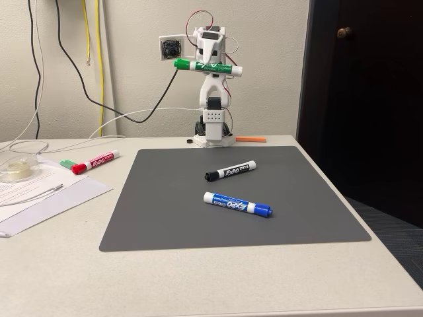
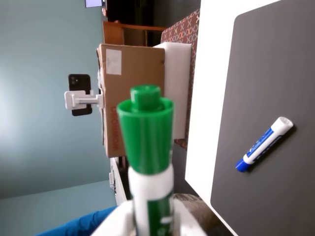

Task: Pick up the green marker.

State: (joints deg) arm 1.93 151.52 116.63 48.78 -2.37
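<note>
The green marker (image 1: 206,66) is held level, high above the table at the back, in front of the folded white arm. My gripper (image 1: 211,65) is shut on its white barrel, the green cap pointing left in the fixed view. In the wrist view, which lies on its side, the green marker (image 2: 146,147) rises from the bottom edge with its cap close to the lens. My gripper (image 2: 150,225) clamps the barrel between white fingers (image 2: 114,222).
On the grey mat (image 1: 165,218) lie a black-capped marker (image 1: 230,172) and a blue marker (image 1: 238,204), the blue marker (image 2: 264,143) also in the wrist view. A red marker (image 1: 94,162), a pale-green stub (image 1: 67,163), papers (image 1: 39,195) and cables lie left.
</note>
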